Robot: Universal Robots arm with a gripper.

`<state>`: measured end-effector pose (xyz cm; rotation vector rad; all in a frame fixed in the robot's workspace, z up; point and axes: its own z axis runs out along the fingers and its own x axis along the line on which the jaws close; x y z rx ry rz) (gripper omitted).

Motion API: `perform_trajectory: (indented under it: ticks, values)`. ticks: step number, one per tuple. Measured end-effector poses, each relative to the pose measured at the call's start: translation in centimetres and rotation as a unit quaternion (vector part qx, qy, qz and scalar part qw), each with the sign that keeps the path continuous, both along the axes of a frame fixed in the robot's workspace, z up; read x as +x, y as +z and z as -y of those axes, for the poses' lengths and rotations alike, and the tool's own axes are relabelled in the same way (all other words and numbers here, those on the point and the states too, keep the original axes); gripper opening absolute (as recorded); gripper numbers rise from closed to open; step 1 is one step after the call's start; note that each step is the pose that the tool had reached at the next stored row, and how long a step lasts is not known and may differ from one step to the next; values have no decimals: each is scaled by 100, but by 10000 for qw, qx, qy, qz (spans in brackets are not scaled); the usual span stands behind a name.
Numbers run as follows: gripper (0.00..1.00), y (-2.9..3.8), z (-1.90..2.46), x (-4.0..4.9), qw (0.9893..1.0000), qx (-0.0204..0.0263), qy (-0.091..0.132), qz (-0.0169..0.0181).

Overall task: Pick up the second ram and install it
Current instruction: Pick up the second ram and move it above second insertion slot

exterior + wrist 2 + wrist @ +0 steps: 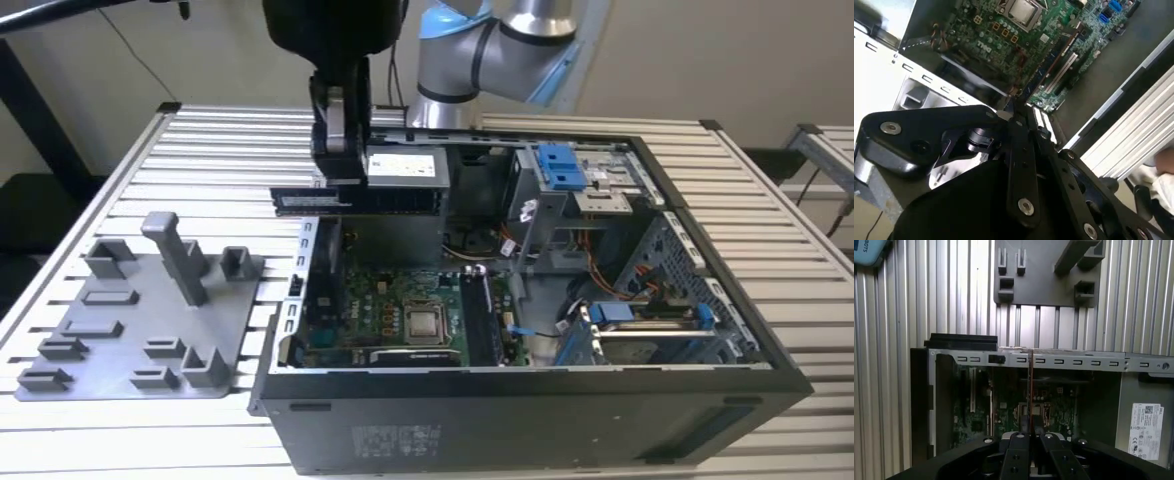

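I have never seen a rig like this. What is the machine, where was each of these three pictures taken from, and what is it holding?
This is a single robot arm with a black hand at its end. The exterior view comes from a camera standing off the arm. The two wrist views come from cameras riding on the arm, looking past the hand at the work below. On the slatted table lies an open computer, its green motherboard exposed. Beside it, at the exterior view's left, lies a grey tray with upright posts. The hand is shut on the ram, a thin memory stick, and holds it level over the open computer.
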<state>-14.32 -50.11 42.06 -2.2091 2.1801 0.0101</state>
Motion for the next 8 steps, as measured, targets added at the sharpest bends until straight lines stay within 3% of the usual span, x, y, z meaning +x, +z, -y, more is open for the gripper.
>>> perform_trajectory:
  ticks: [8]
  values:
    - [14, 0, 0, 172, 10000, 0, 0, 0]
